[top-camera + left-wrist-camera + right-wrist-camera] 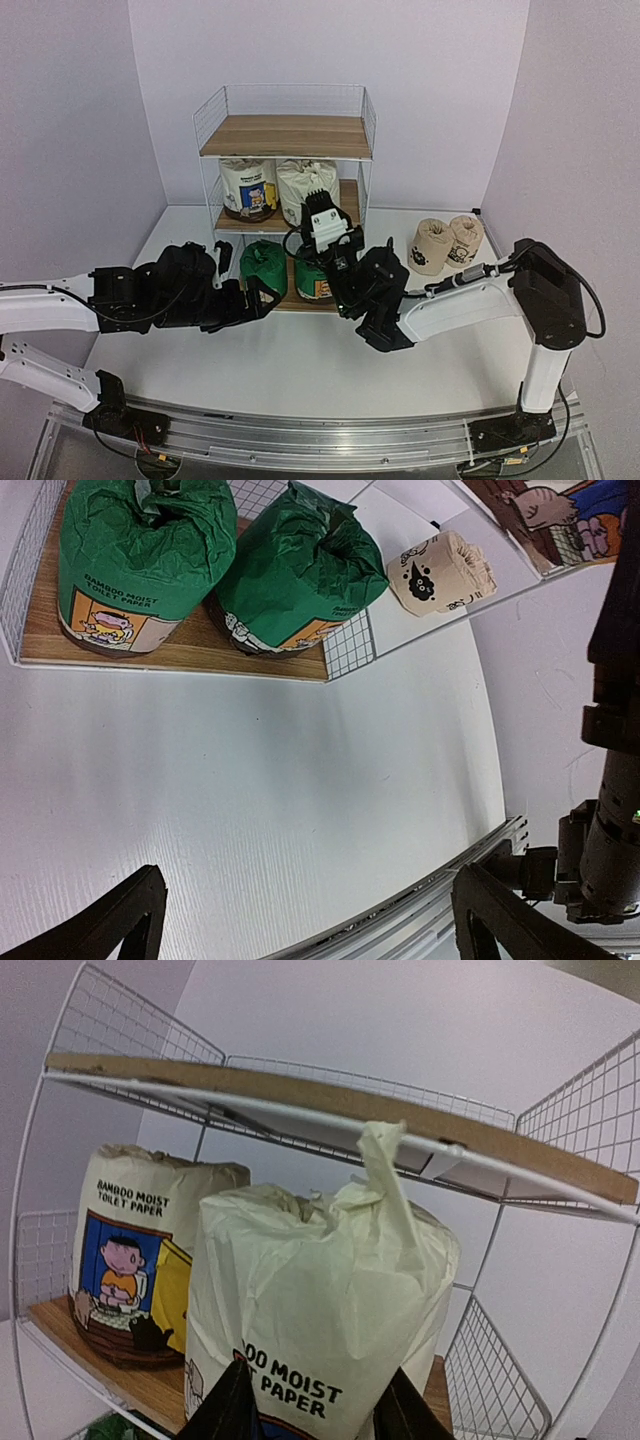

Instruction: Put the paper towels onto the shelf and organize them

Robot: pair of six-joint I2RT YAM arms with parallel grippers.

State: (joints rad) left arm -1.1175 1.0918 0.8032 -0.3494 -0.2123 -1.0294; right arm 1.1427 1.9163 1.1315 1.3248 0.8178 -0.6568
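Observation:
The shelf stands at the back, its top board bare. Two white paper towels stand on the middle tier, two green ones on the bottom tier. Two tan rolls lie on the table to its right. My right gripper reaches into the middle tier. In the right wrist view its fingers are parted on either side of the right white roll, low on its front. My left gripper hangs wide open over bare table, in front of the green rolls.
The shelf's wire-mesh sides and the top board close in around the right gripper. The other white roll stands just left of it. The table's near rail runs along the front. A tan roll shows beyond the shelf corner.

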